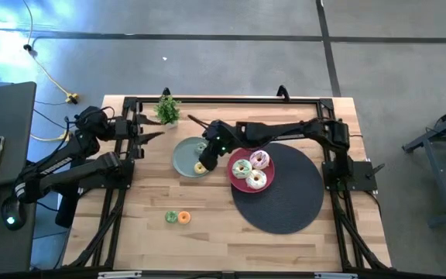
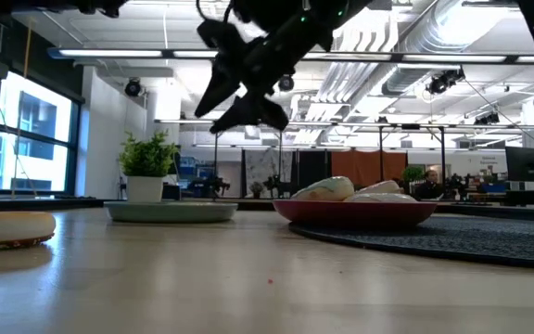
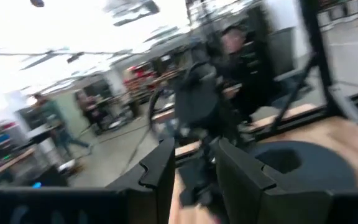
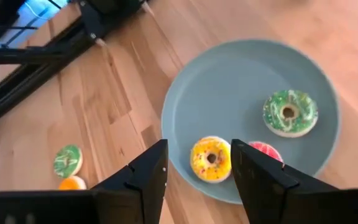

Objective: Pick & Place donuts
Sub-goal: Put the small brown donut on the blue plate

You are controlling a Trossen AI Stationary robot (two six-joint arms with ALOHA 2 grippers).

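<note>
A grey-green plate [image 1: 184,159] holds tiny green [image 4: 289,113], yellow [image 4: 211,159] and pink [image 4: 265,150] donuts; the pink one is partly hidden behind a finger. A pink plate [image 1: 237,180] holds the three larger donuts: green [image 1: 241,167], pink [image 1: 260,160] and white [image 1: 255,180]. A tiny green donut [image 1: 172,217] and an orange one [image 1: 184,218] lie on the bare table. My right gripper [image 4: 197,171] is open and empty, well above the grey-green plate [image 2: 170,211], over the yellow donut. My left gripper [image 1: 152,132] is open and raised at the far left.
A dark round mat [image 1: 285,201] lies under the pink plate at the right. A small potted plant [image 1: 167,109] stands at the far edge. Black frame rails [image 1: 223,99] run around the table. People show in the room behind.
</note>
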